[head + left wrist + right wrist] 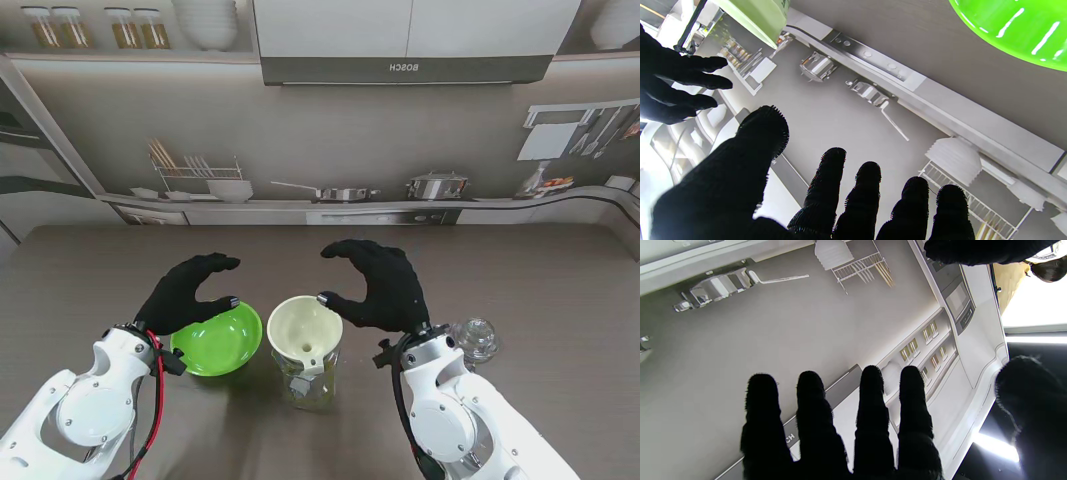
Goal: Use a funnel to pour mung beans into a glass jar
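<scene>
Between the two black-gloved hands sits the whole business: the cream funnel (303,327) is seated in the mouth of the glass jar (308,385), and that much of the job looks settled. Just off the thumb of the right hand (383,285), the funnel's rim is near, maybe touching the thumb tip, though I cannot tell for sure; the fingers arch wide over the table and grip nothing. From the right wrist view those fingers (813,413) stand spread and straight with only the kitchen backdrop beyond them, so that hand is empty. Over on the other side, the left hand (187,290) curls loosely, thumb and fingers apart, with the green bowl (217,339) right beside its palm and thumb side, sitting level on the table (560,290). The left wrist view catches the bowl's glossy green wall (1010,30) close by, and nothing is held there either. Inside the bowl I see plain green and no heap of beans, and the jar shows something pale and yellowish low down, but whether that is mung beans or just reflections I cannot say. My read is that the pour is either finished or the beans are too small to make out; either way the funnel is yet to be lifted out. Behind the right wrist, a small glass lid (474,338) lies apart, so capping the jar may remain.
</scene>
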`<state>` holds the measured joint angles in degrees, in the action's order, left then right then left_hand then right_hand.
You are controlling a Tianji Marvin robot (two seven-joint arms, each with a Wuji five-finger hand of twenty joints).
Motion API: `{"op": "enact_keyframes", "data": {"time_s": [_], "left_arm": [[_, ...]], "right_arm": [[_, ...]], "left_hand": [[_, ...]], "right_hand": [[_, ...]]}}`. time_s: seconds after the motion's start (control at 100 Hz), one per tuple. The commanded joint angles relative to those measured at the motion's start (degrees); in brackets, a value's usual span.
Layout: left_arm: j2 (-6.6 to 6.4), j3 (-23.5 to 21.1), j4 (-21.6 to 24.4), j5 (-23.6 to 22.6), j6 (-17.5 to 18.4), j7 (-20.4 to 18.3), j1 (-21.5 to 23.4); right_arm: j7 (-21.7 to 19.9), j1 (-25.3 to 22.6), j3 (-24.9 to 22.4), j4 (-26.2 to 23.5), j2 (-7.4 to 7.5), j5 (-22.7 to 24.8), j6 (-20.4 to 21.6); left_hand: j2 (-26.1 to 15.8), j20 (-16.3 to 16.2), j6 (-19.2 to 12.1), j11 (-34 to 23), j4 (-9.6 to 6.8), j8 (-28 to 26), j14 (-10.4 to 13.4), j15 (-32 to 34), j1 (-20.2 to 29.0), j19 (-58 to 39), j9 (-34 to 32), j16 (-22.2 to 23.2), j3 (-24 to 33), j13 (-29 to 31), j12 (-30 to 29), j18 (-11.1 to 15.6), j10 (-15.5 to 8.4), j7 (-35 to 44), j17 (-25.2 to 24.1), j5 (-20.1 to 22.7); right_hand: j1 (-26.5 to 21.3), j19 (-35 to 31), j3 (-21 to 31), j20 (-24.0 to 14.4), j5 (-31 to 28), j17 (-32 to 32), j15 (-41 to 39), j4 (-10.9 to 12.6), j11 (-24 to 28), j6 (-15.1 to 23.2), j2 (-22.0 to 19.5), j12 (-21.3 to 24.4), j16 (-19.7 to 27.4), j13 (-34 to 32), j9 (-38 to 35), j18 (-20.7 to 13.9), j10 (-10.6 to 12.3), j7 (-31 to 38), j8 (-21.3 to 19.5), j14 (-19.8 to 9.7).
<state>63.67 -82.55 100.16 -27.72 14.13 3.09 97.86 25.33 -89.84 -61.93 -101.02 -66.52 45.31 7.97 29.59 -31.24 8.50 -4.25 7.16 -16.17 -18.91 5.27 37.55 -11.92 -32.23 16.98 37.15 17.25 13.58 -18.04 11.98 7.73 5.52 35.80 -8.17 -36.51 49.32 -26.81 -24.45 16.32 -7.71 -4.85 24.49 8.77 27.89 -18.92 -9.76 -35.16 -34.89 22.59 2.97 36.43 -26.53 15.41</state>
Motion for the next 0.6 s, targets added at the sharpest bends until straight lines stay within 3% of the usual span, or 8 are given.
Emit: {"op": "enact_keyframes", "data": {"time_s": [0.0,0.3,0.59], "left_arm": [[0.33,0.2,0.7,-0.4,0.3,-1.0,0.5],[0.54,0.5,1.3,-1.2,1.9,0.8,1.5],[0.68,-0.2,2.5,-2.2,3.9,2.1,2.7]], "right_arm": [[-1.7,0.0,0.1,-0.5,0.08,-0.1,-0.2],[-11.0,1.4,-0.7,-3.0,1.27,-1.7,-2.1],[-27.7,6.6,0.5,-5.7,3.48,-4.2,-8.0]], "left_hand": [[1.9,0.6,-1.8,0.3,-1.24,0.0,1.8,-0.3,-0.5,2.0,1.0,-0.2,0.7,-0.5,-0.5,2.5,-1.8,-0.6,0.3,-0.7],[1.7,1.1,-1.8,0.3,-1.39,-0.1,2.0,-0.1,-0.1,2.1,0.8,-0.3,0.1,-0.1,-0.5,2.6,-1.9,-0.6,0.7,-0.6],[1.8,1.4,-2.0,0.5,-1.60,0.0,1.7,0.1,0.4,2.0,1.4,-0.3,0.4,0.0,-0.7,2.7,-1.7,-0.9,0.8,-1.1]], "right_hand": [[1.5,-0.9,0.1,0.7,1.6,-0.1,-0.1,1.3,-0.4,-0.6,-0.9,0.4,-1.0,-1.0,1.4,2.1,-0.4,0.6,-0.8,-1.2],[1.6,-2.7,-1.0,-0.5,1.7,1.7,-0.9,1.6,-0.6,-1.7,-1.6,0.3,-1.7,-2.3,1.1,1.8,-1.7,0.5,-0.6,-1.2],[1.5,-11.6,-3.8,-6.5,1.9,7.2,-4.8,2.2,1.3,-4.7,-2.3,-2.5,-6.3,-7.2,1.4,-0.4,-3.6,0.6,-0.9,-2.1]]}}
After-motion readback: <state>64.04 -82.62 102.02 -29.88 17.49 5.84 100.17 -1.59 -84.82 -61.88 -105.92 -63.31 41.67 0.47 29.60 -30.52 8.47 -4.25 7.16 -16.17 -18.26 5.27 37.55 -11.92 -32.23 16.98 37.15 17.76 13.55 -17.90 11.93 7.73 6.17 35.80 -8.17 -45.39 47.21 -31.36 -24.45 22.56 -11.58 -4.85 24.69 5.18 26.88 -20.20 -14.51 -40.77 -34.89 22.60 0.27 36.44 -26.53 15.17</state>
